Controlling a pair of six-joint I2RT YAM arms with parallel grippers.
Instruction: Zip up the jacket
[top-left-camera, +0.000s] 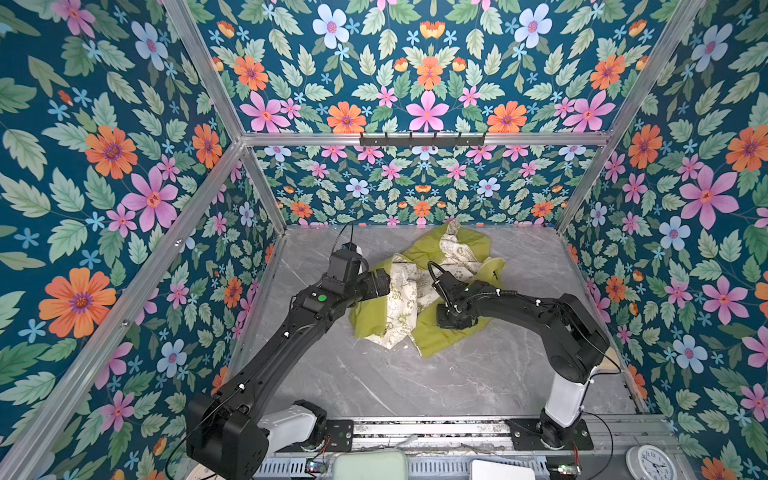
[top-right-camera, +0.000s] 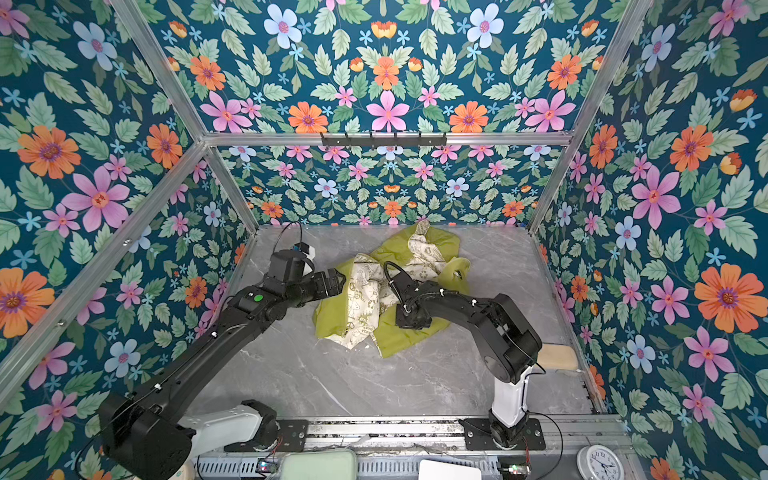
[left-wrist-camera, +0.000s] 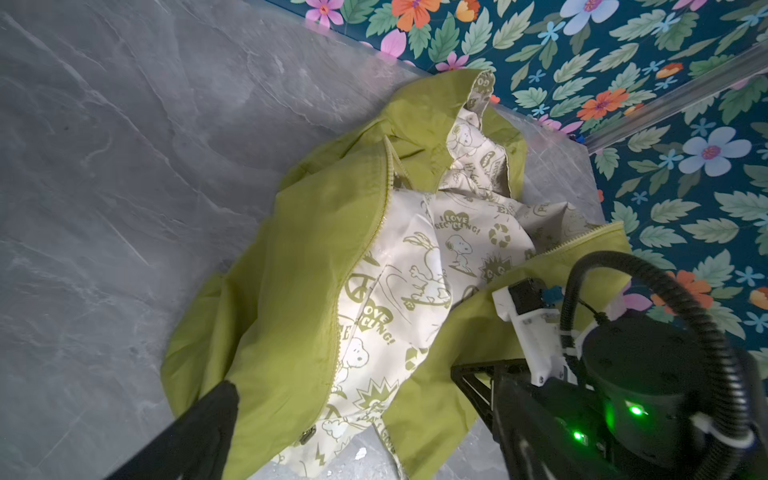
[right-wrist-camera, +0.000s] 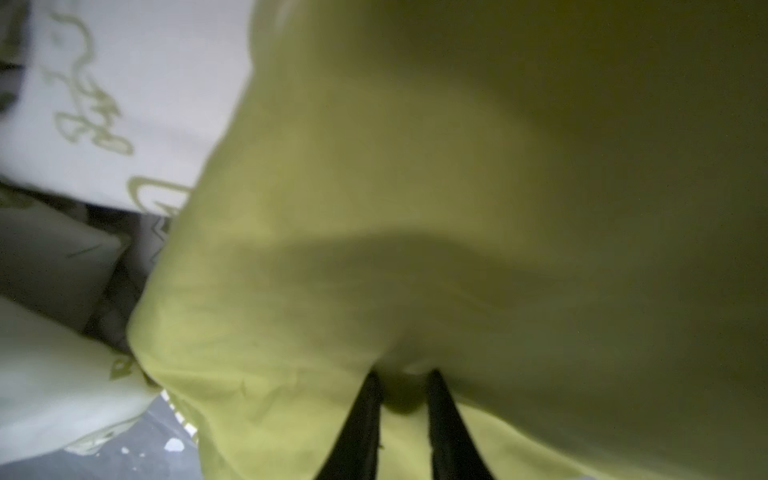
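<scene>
Judging by the spread-open front, zipping has not begun: the jacket (left-wrist-camera: 291, 282) lies crumpled on the desk (top-left-camera: 415, 382) beneath both sets of fingers, with cream lining (left-wrist-camera: 415, 266) showing between two zipper edges (left-wrist-camera: 376, 224) that sit well apart. The right fingers (right-wrist-camera: 365, 419) pinch a fold of its green fabric. The left fingers (left-wrist-camera: 216, 419) hang spread over the side away from the right fingers, holding nothing. Bringing the edges together, joining them and running the zip up all seem left to do. In front of the fingers the grey marble-look desk is bare, and floral wallpaper (top-left-camera: 104, 166) on an aluminium frame (top-left-camera: 291, 139) boxes everything in.
</scene>
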